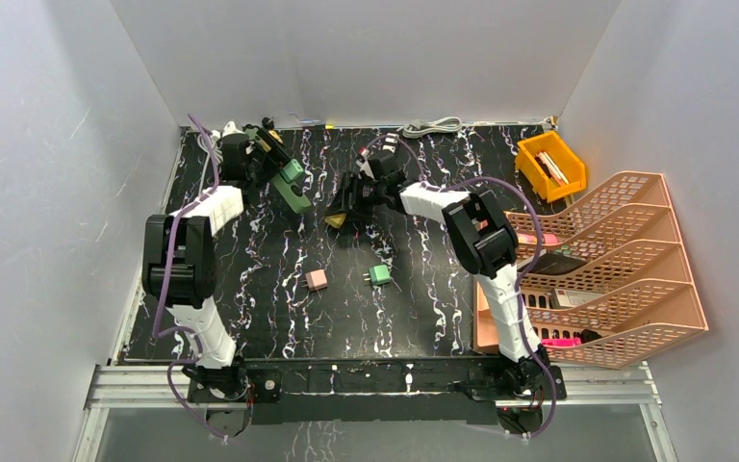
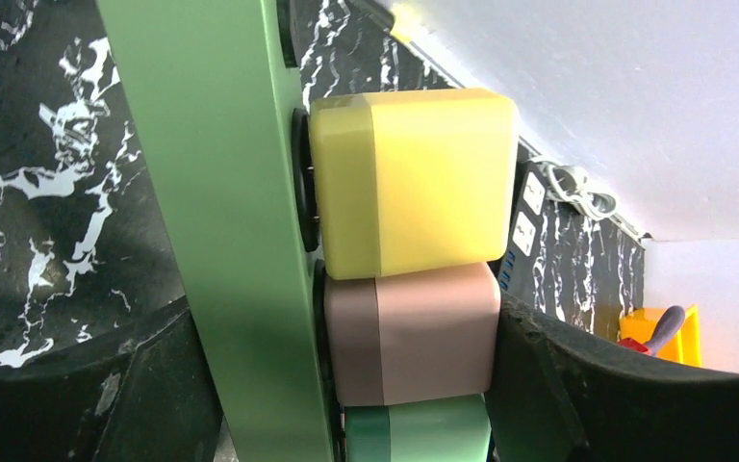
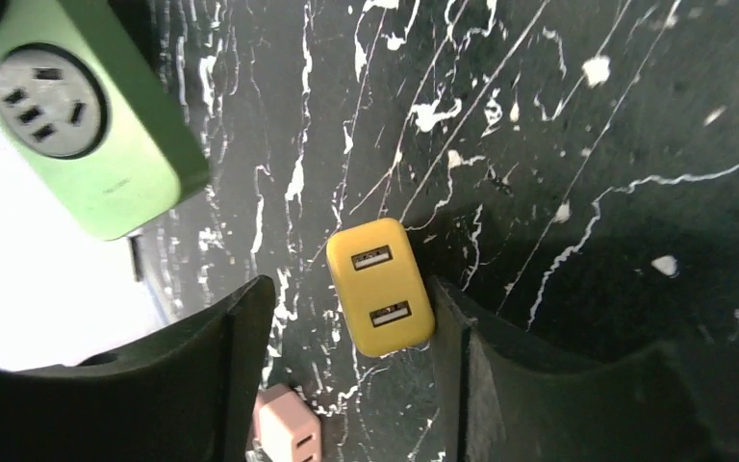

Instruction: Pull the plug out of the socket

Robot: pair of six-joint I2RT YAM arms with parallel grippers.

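The green power strip [image 2: 231,241] is up in the air over the far-left of the marbled black table [image 1: 279,318], held in the left gripper [image 1: 267,154]. 3 plugs sit in a row on its face, touching one another: a yellow plug [image 2: 414,183], a brown-pink plug [image 2: 414,332] and a green plug [image 2: 423,433]. The left claw is closed across the strip, 1 finger against its back and the other against the brown-pink plug.

The left arm rises from its base, folds at the elbow and reaches forward along the left edge of the table. The right arm bends at a high elbow and stretches left toward the middle of the table. The right gripper [image 3: 346,294] slants down to the left with its jaws open. A loose yellow USB charger [image 3: 380,286] lies flat on the table between them with its 2 ports up. It is clear of 1 finger and just beside the other. It lies near the strip's free end.

The sockets under the 3 plugs are hidden, as are their pins. The green plug is cut off by the bottom edge of the left wrist view, and both ends of the strip run out of that view. From above, the left gripper covers much of the strip.

A loose pink plug [image 1: 317,279] and a loose green plug [image 1: 379,274] lie nearer the arms.
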